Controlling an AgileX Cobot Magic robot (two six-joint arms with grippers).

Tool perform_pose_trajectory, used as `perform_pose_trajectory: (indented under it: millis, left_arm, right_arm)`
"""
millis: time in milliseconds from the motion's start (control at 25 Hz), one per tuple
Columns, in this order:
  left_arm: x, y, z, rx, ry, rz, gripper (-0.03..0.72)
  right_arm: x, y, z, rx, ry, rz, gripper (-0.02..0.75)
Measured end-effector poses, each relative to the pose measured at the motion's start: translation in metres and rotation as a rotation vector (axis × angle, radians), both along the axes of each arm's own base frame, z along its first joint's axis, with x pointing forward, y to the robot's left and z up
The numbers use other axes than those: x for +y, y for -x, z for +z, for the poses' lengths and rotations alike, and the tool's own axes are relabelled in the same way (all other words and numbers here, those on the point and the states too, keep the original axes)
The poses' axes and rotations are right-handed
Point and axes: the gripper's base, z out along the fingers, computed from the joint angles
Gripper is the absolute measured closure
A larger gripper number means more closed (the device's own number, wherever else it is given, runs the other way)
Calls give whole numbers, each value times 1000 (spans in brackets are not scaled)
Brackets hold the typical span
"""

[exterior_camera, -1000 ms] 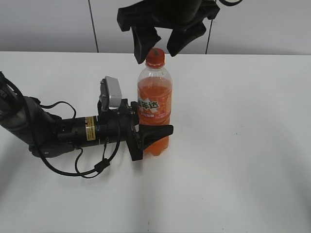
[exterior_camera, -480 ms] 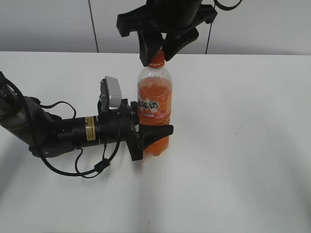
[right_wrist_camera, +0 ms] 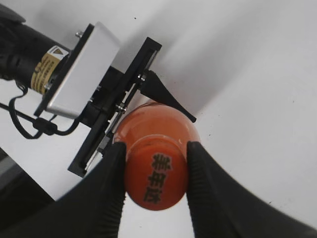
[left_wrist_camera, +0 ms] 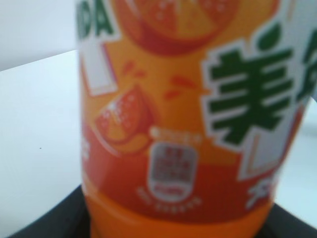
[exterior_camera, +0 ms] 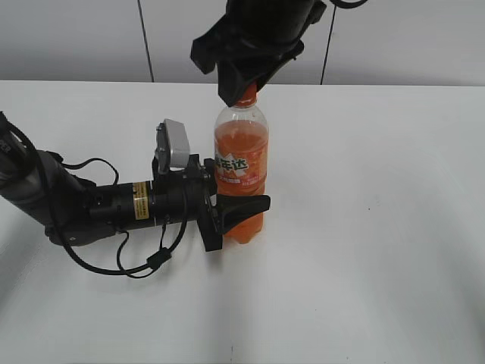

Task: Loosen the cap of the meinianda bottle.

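The meinianda bottle (exterior_camera: 241, 155) stands upright on the white table (exterior_camera: 379, 243), full of orange soda with an orange-green label (left_wrist_camera: 188, 124). My left gripper (exterior_camera: 238, 211) lies sideways at table height, jaws clasped round the bottle's lower body; one black finger (exterior_camera: 254, 205) shows in front. From above, my right gripper (right_wrist_camera: 154, 166) is shut on the orange cap (right_wrist_camera: 156, 176), both ribbed black fingers (right_wrist_camera: 111, 183) pressing its sides. In the exterior view only the cap's lower edge (exterior_camera: 246, 97) shows under the right gripper (exterior_camera: 242, 87).
The left arm (exterior_camera: 91, 205) with its cables lies across the table's left side. A grey wrist camera box (exterior_camera: 174, 144) sits just left of the bottle. A pale wall (exterior_camera: 76, 38) with dark seams runs behind the table's far edge.
My right gripper has come down over the cap and its fingers have closed from wide apart onto the cap's sides. The left gripper and bottle have stayed put.
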Motion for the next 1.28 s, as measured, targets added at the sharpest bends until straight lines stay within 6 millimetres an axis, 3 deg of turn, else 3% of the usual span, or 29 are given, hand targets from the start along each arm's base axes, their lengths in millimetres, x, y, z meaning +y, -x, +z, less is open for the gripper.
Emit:
perform_pose_trajectory:
  millis: [800, 1280]
  left_arm:
    - [0, 1, 0, -10, -5, -11, 293]
    - [0, 1, 0, -11, -6, -14, 293]
  right_arm:
    - [0, 4, 3, -268, 190, 924, 460]
    - [0, 4, 4, -377, 259, 1270, 460]
